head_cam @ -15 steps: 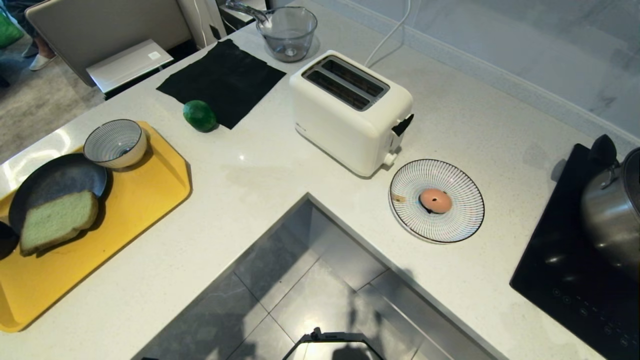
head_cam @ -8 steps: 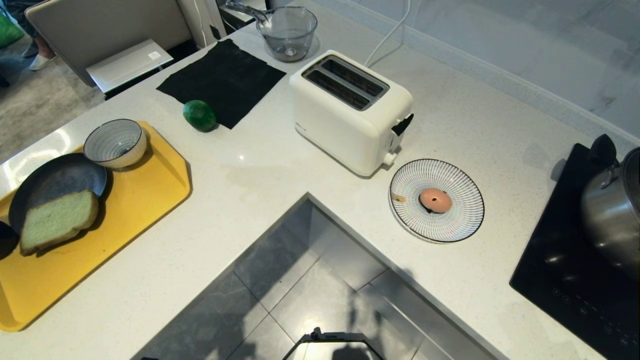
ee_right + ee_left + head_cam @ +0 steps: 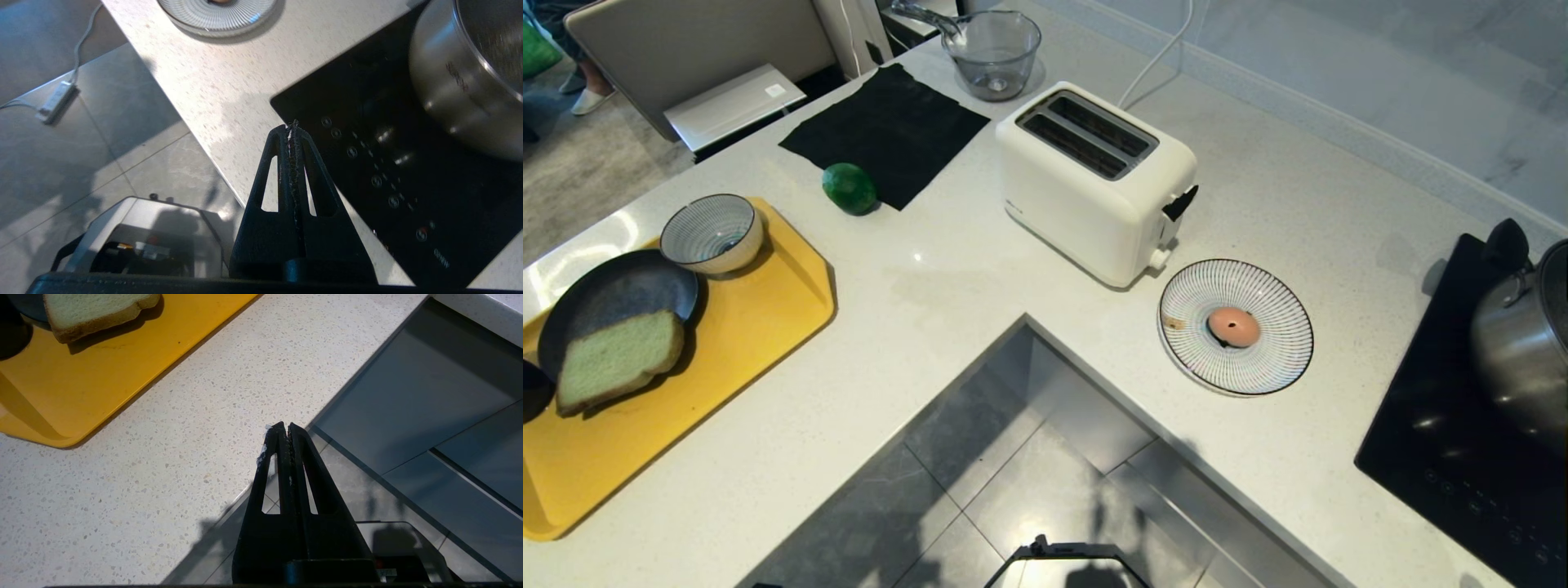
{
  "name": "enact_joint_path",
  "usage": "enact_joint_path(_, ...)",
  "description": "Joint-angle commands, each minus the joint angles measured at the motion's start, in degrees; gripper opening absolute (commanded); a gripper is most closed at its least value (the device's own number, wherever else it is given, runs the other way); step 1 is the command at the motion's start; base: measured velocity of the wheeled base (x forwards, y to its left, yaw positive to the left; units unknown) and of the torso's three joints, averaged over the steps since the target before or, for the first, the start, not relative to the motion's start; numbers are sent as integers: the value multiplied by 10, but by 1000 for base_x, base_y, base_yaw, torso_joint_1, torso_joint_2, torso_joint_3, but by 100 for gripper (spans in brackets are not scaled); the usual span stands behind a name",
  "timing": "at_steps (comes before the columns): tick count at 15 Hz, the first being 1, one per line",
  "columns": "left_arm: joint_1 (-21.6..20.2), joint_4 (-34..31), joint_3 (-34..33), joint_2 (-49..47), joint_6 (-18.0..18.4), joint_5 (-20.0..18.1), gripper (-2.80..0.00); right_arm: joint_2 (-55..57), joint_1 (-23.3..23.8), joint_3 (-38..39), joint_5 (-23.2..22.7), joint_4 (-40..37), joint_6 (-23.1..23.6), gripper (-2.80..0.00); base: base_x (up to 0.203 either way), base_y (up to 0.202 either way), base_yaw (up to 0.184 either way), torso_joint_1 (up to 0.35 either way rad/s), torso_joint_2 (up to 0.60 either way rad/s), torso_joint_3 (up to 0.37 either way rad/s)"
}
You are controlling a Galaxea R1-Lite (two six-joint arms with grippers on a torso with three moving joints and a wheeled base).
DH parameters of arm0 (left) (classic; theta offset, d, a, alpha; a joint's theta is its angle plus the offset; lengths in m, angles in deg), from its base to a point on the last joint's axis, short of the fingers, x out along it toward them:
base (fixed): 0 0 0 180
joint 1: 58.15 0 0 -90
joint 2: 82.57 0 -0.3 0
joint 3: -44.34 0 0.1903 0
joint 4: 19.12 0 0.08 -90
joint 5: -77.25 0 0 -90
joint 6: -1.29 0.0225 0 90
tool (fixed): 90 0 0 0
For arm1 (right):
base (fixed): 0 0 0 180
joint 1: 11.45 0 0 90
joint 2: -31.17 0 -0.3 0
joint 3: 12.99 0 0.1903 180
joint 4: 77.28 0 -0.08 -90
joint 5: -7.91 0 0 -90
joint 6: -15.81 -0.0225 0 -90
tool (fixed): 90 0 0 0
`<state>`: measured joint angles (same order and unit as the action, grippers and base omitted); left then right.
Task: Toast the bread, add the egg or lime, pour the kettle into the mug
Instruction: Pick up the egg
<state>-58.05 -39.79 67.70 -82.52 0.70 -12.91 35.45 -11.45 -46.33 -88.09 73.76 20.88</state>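
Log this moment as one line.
left end effector shut, empty | right end effector shut, empty | bread on pan | toaster empty

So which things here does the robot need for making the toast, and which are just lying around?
For the job:
- bread on the dark plate
- toaster
- egg on the striped plate
- lime

Just lying about:
- striped bowl
- yellow tray
- black cloth
- glass jug
- steel pot
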Motion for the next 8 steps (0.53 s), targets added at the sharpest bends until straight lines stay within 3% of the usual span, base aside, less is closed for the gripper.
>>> enact_joint_path(1,0,0,-9,0,0,0,-280,140,1,-82,-23,-3,2,-280,0,0,0,0,0,0)
enact_joint_path(2,0,0,-9,0,0,0,-280,191,2,-122,-42,-4,7,-280,0,0,0,0,0,0)
enact_joint_path(5,0,0,-9,0,0,0,-280,334,9,-241,-164,-8,41,-280,0,0,0,0,0,0)
enact_joint_path(8,0,0,-9,0,0,0,-280,433,39,-308,-328,-66,149,-280,0,0,0,0,0,0)
